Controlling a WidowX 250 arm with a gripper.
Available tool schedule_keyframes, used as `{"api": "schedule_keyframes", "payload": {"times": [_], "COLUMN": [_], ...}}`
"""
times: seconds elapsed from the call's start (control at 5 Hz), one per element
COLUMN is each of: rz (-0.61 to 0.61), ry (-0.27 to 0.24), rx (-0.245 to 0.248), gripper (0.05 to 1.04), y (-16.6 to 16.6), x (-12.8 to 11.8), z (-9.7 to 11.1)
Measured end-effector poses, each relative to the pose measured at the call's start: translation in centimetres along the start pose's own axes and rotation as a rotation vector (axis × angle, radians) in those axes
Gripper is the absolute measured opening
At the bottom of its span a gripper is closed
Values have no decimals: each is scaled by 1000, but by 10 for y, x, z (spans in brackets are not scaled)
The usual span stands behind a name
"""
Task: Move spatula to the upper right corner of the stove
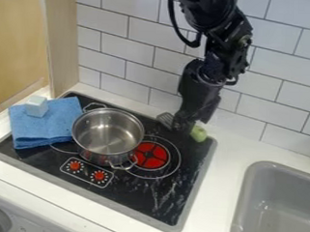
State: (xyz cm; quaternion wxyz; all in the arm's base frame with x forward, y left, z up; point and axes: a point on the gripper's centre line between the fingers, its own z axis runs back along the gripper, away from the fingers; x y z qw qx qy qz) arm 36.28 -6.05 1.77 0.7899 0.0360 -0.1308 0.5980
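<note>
At the back right of the stove, the black gripper [181, 125] hangs low, pointing down, close to the stove surface [197, 163]. A grey slotted head, which looks like the spatula [164, 119], shows just left of the gripper. Right beside the gripper on the other side is a rounded light green piece [198, 133]; whether it is the spatula's handle end or a separate thing I cannot tell. The gripper covers the part between them, so any hold on the spatula is hidden.
A steel pot [107, 135] with two handles stands left of the red burner [151, 155]. A folded blue cloth [44, 125] lies at the stove's left, with a pale block [36, 106] on it. A grey sink [276, 210] is at right; a tiled wall rises behind.
</note>
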Motion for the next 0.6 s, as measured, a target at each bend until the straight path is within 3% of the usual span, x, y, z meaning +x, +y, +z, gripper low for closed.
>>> {"api": "schedule_keyframes", "payload": {"times": [0.2, 0.4, 0.6], "rz": [7, 16, 7], "ry": [-10, -70, -93], "rx": [-39, -56, -99], "gripper": [998, 998, 998], "y": [-1, 8, 16], "x": [4, 6, -1], "z": [19, 42, 68]}}
